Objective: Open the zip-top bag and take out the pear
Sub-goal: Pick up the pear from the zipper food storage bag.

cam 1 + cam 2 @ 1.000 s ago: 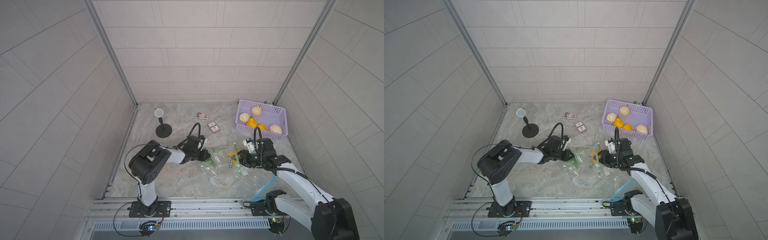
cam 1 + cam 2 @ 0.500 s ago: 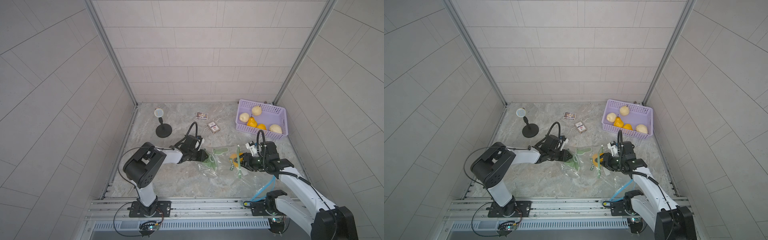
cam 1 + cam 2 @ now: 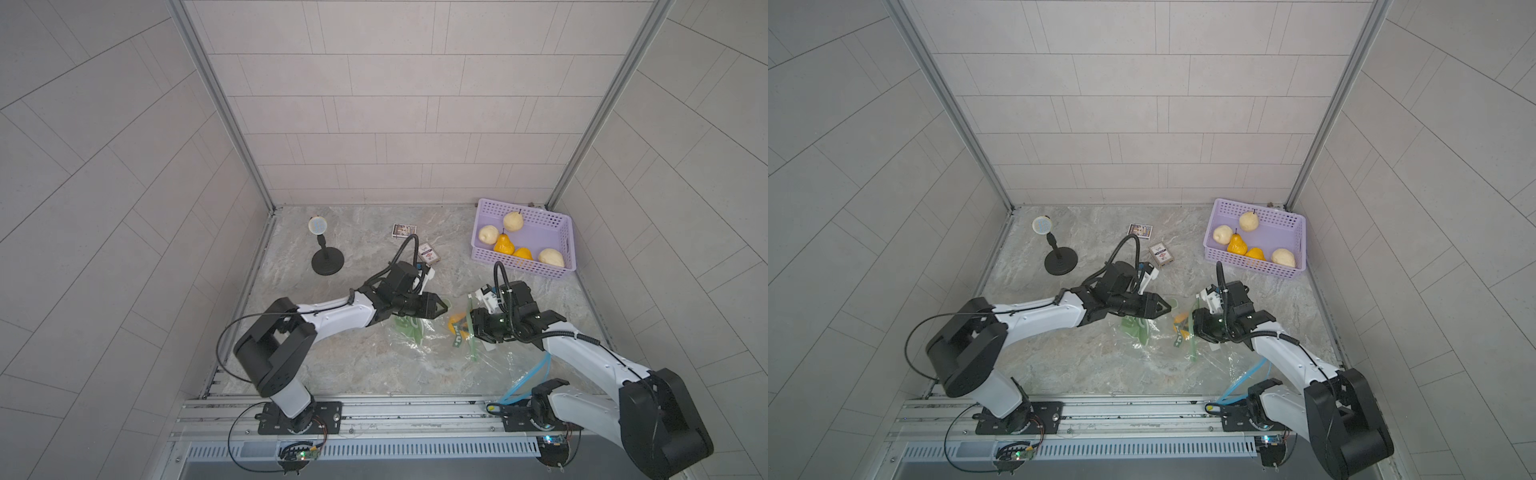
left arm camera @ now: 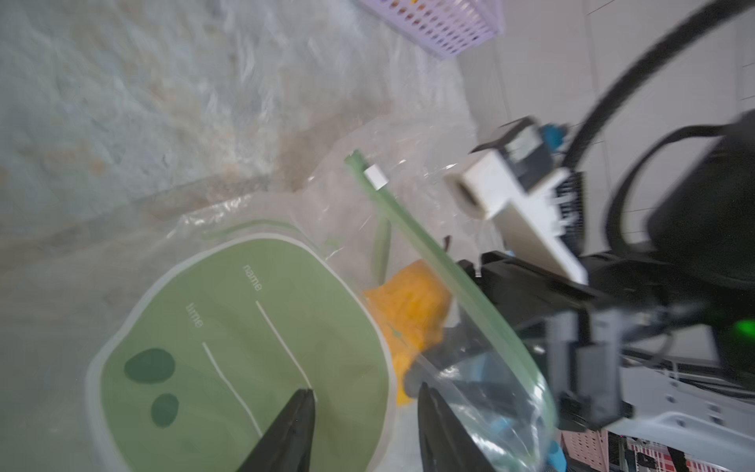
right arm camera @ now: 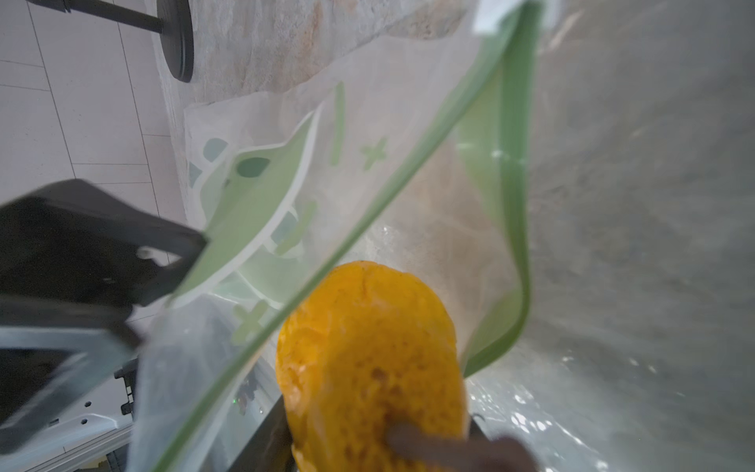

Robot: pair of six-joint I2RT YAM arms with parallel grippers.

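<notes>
The clear zip-top bag (image 3: 419,338) (image 3: 1138,332) with a green label and green zipper strip lies mid-table. Its mouth is open; in the right wrist view the two zipper lips (image 5: 412,171) stand apart. The orange-yellow pear (image 3: 456,323) (image 3: 1180,319) (image 4: 412,318) (image 5: 367,351) sits in that mouth. My right gripper (image 3: 473,328) (image 3: 1197,328) (image 5: 369,433) is shut on the pear from the right. My left gripper (image 3: 444,309) (image 3: 1168,309) (image 4: 363,394) hovers open over the bag's green label (image 4: 228,347), nothing between its fingers.
A purple basket (image 3: 563,232) holding several pears stands at the back right. A black stand (image 3: 327,264) with a round head is at the back left. Two card packs (image 3: 403,230) (image 3: 429,254) lie behind the arms. Another clear bag (image 3: 515,368) with a blue strip lies front right.
My left gripper has opened, let go of the bag and shifted right over the label. My right gripper has kept its hold on the pear and drawn it slightly toward the table's front.
</notes>
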